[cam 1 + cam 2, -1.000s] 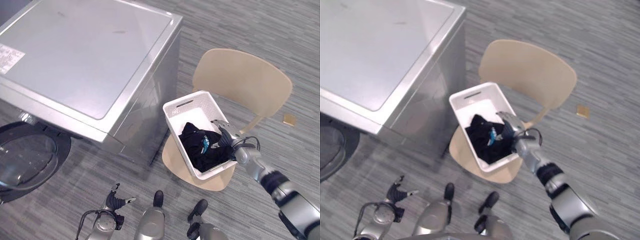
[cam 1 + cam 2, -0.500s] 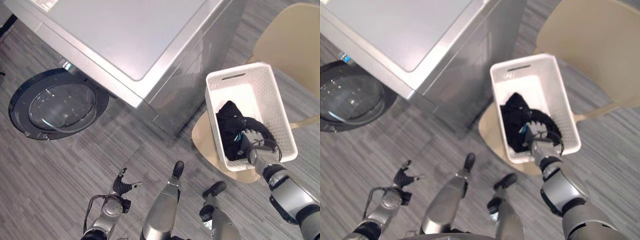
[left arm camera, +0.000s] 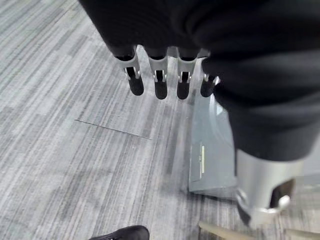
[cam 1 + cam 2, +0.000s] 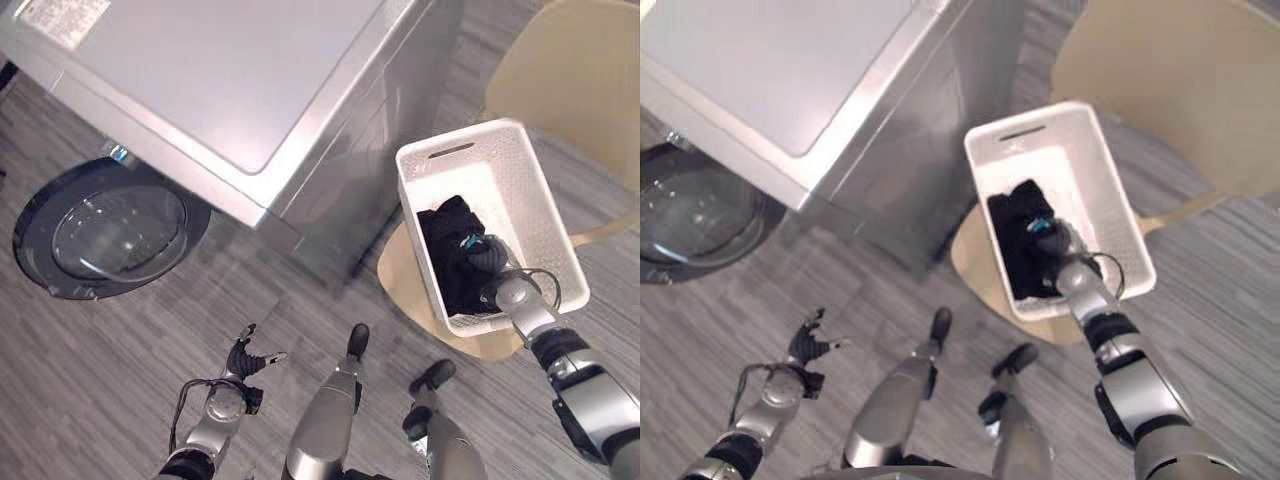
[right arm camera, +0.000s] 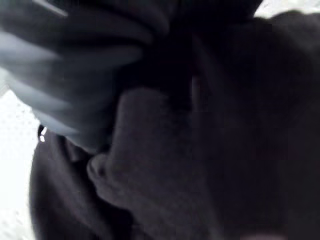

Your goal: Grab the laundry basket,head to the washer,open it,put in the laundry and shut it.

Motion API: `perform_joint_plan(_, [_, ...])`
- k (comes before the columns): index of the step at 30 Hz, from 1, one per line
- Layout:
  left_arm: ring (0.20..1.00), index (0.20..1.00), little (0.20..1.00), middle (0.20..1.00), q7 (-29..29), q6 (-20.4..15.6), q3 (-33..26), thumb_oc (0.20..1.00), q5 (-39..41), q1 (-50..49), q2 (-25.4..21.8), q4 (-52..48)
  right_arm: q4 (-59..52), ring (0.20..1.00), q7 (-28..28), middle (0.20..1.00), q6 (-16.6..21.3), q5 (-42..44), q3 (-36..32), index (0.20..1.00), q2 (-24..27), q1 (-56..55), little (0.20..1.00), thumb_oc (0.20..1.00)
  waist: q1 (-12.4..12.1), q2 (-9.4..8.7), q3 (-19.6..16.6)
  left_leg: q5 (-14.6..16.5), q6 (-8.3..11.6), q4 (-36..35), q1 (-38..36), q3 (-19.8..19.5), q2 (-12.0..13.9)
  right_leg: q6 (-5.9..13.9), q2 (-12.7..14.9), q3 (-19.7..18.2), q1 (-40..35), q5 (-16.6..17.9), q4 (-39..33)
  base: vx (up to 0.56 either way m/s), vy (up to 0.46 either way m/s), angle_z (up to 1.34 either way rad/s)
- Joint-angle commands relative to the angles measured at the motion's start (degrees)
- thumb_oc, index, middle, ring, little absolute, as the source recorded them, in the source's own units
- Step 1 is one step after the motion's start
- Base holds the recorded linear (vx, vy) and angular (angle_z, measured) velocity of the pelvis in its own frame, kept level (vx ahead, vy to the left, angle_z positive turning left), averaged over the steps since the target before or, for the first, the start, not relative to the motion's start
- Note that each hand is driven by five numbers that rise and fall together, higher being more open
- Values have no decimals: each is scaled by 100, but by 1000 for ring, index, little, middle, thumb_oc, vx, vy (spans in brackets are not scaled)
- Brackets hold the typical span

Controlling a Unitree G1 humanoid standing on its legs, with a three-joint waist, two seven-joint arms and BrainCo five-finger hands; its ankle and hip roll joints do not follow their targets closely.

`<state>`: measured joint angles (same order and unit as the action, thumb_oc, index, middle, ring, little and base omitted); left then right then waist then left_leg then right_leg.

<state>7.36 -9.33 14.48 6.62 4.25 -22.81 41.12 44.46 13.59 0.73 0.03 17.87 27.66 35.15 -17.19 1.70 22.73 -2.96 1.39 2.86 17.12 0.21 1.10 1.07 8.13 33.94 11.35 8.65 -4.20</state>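
A white laundry basket (image 4: 545,215) stands on the seat of a tan chair (image 4: 400,275), right beside the silver washer (image 4: 230,80). Dark laundry (image 4: 445,255) with a small blue spot lies in the basket. My right hand (image 4: 488,262) reaches into the basket from its near end and rests on that pile; dark cloth (image 5: 200,150) lies right against the hand in the right wrist view. The washer's round door (image 4: 100,235) hangs open at the front. Low at my side, my left hand (image 4: 245,358) is open and holds nothing, its fingers (image 3: 157,82) straight above the floor.
Grey striped carpet (image 4: 120,380) runs all round. The chair's backrest (image 4: 1170,80) rises behind the basket. The washer's side panel (image 4: 930,170) stands close to the basket's left wall.
The camera has shifted, so the whole picture moved. My right hand has gone from the basket's near rim further into the dark laundry. The left hand stays low and open.
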Motion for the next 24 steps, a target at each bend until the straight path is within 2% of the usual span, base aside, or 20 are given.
perform_joint_plan(1, [1000,1000,1000,1000,-5,4,111,1000,164,-278,0,22,-273,200,-22,200,483,692,9,200,-24,-77,200,200,15,-72,-344,-108,306,-436,59,82,-119,663,184,-255,-302,-1462,928,56,18,-18])
perform_joint_plan(3, [1000,1000,1000,1000,-45,90,-32,1000,92,-420,62,-22,-1136,200,-271,200,667,1063,-113,200,-234,-530,200,200,156,-176,-507,-5,272,-404,-204,149,-94,679,171,-323,-606,-1468,814,56,32,-18])
perform_joint_plan(6, [1000,1000,1000,1000,-67,136,-160,1000,68,-582,96,-47,-1867,200,-528,200,738,1230,-164,200,-307,-883,200,200,274,-231,-626,91,231,-382,-454,211,-96,700,168,-367,-847,-1477,763,52,55,-31])
perform_joint_plan(8, [1000,1000,1000,1000,-145,228,-306,1000,-32,-764,157,6,-2634,200,-861,200,841,1342,-209,200,-401,-1315,200,200,417,-300,-840,248,158,-315,-772,307,-122,716,179,-456,-1121,-1522,768,57,111,-32])
perform_joint_plan(10, [1000,1000,1000,1000,-145,271,-397,1000,-82,-887,214,42,-3257,200,-1044,200,878,1333,-268,200,-404,-1547,200,200,527,-307,-962,239,40,-254,-927,419,-143,716,224,-451,-1199,-1430,851,-20,119,-21])
perform_joint_plan(15, [1000,1000,1000,1000,-125,296,-534,1000,-225,-1025,322,114,-4168,200,-1379,200,994,1391,-335,200,-647,-2081,200,200,709,-287,-1225,322,1,-417,-1423,658,-116,803,259,-650,-1352,-1401,1068,23,69,-38])
perform_joint_plan(18, [1000,1000,1000,1000,-98,254,-501,1000,-182,-983,292,-57,-4459,200,-1412,200,1078,1328,-360,200,-682,-2236,200,200,846,-273,-1210,228,3,-375,-1359,569,-45,782,65,-1341,-1176,-1476,1370,-123,-34,-2])
perform_joint_plan(20, [1000,1000,1000,1000,-44,240,-499,1000,-137,-903,269,-129,-4602,200,-1344,200,1129,1243,-370,200,-695,-2192,200,200,876,-257,-1165,140,-11,-270,-1244,511,20,700,-145,-1732,-1132,-1698,1805,-268,-76,-4])
perform_joint_plan(22, [1000,1000,1000,1000,60,224,-517,1000,-43,-854,271,-184,-4652,200,-1258,200,1196,1305,-359,200,-807,-2144,200,200,872,-222,-1197,-40,-20,-216,-1032,421,69,645,-464,-2171,-1092,-1904,2379,-300,-106,36])
perform_joint_plan(23, [1000,1000,1000,1000,84,229,-538,1000,-20,-880,267,-202,-4690,200,-1209,200,1198,1253,-373,200,-842,-2167,200,200,853,-242,-1245,-113,-26,-250,-929,379,62,628,-625,-2407,-1185,-1999,2436,-515,-327,54])
perform_joint_plan(24, [1000,1000,1000,1000,217,183,-565,1000,216,-935,321,-400,-4578,200,-1100,200,1146,1295,-321,200,-903,-2015,200,200,687,-301,-1220,-599,247,-350,-337,215,61,313,-977,-2910,-1697,-2305,1388,-504,-335,60])
